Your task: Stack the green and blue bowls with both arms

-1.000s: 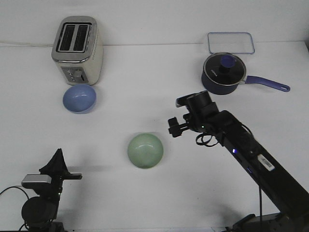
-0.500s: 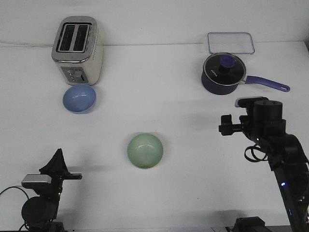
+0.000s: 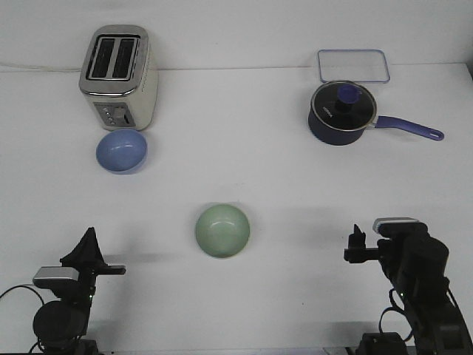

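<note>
The pale green bowl (image 3: 222, 231) sits upright and empty near the table's middle front. The periwinkle blue bowl (image 3: 121, 151) sits upright at the left, just in front of the toaster. The two bowls are well apart. My left gripper (image 3: 89, 242) is folded back at the front left corner, its fingers meeting in a point, empty. My right gripper (image 3: 358, 245) is drawn back at the front right, far to the right of the green bowl, holding nothing; its fingers are seen edge-on.
A cream and silver toaster (image 3: 118, 76) stands at the back left. A dark navy saucepan (image 3: 341, 112) with lid and long handle sits at the back right, a clear rectangular lid (image 3: 353, 65) behind it.
My right arm has pulled back from beside the green bowl, to the right and toward the table's front. The bowls and left arm have not moved.
</note>
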`<move>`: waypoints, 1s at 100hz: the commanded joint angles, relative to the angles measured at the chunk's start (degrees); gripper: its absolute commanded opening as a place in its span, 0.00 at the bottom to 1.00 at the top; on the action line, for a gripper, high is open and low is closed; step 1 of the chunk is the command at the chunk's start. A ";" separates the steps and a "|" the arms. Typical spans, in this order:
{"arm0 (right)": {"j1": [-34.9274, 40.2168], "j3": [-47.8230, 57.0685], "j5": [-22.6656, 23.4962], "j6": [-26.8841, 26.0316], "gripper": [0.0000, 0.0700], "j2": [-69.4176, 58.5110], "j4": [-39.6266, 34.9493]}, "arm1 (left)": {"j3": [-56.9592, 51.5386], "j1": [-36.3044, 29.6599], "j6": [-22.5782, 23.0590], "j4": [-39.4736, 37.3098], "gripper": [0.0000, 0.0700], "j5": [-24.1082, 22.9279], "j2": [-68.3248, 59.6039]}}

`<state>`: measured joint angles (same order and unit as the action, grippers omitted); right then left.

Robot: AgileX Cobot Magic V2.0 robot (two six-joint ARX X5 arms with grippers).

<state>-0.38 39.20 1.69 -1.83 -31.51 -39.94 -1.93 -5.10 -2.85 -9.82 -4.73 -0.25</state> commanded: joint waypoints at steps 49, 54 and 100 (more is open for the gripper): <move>0.04 -0.66 -0.04 -0.26 0.81 6.01 0.94 | 1.14 0.00 0.96 -0.59 0.02 -0.20 0.07; 0.04 -0.66 -0.07 -0.26 0.81 6.01 0.94 | 1.14 0.00 0.90 -0.57 0.02 -0.20 0.07; 0.04 -0.66 -0.07 -0.26 0.81 6.01 0.94 | -2.25 0.00 0.20 0.94 0.02 -0.20 -0.07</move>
<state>-0.38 38.11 1.67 -1.85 -25.26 -39.55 -2.26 -5.10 -2.50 -9.10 -4.73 -0.27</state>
